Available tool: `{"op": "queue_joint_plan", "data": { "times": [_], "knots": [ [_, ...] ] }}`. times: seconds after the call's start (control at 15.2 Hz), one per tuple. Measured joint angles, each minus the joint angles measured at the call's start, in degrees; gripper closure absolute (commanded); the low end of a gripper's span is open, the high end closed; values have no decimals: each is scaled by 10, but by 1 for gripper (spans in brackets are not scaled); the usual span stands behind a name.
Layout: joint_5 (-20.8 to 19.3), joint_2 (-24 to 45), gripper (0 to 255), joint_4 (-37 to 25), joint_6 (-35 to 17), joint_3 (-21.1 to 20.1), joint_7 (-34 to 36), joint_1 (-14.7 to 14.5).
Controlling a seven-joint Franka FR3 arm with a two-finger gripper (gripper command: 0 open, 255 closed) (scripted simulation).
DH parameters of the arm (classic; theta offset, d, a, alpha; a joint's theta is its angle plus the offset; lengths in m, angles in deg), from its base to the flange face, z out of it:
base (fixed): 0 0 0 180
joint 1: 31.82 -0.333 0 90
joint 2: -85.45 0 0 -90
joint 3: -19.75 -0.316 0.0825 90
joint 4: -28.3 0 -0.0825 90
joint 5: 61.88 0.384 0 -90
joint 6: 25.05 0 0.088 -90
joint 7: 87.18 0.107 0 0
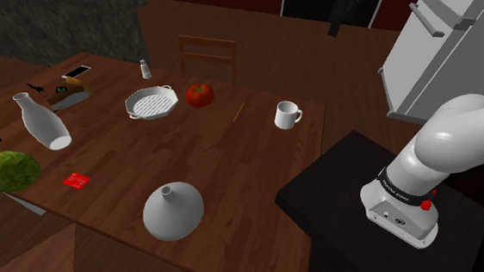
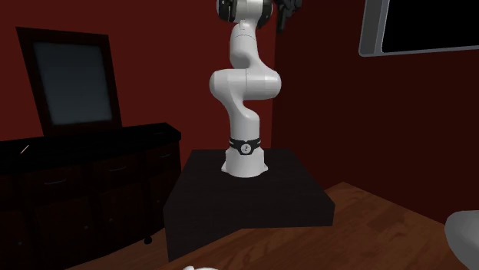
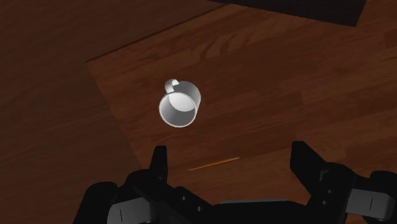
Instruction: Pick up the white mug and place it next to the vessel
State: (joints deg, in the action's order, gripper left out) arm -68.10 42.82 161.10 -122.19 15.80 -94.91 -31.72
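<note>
The white mug (image 1: 287,114) stands upright near the table's edge closest to the stand, handle towards the shoulder view's right. In the wrist view the mug (image 3: 179,105) lies well below and ahead of my gripper (image 3: 232,167), whose black fingers (image 3: 159,162) stand wide apart with nothing between them. The gripper (image 1: 338,21) hangs high above the table, far from the mug. A squat grey vessel (image 1: 173,212) with a narrow neck sits near the table's front edge, some way from the mug.
On the wooden table (image 1: 233,166) are a thin stick (image 1: 238,112), a tomato (image 1: 199,94), a white ribbed dish (image 1: 152,102), a lying white bottle (image 1: 43,120), a green lump (image 1: 8,170) and a red card (image 1: 77,180). A chair (image 1: 207,57) stands behind, a fridge (image 1: 450,40) on the right.
</note>
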Motion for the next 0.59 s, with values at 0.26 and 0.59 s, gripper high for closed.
{"op": "queue_joint_plan", "data": {
  "times": [0.26,0.59],
  "knots": [
    [0,11,0,27,-34,7,-1,2],
    [0,64,0,74,-126,23,-1,8]
  ]
}}
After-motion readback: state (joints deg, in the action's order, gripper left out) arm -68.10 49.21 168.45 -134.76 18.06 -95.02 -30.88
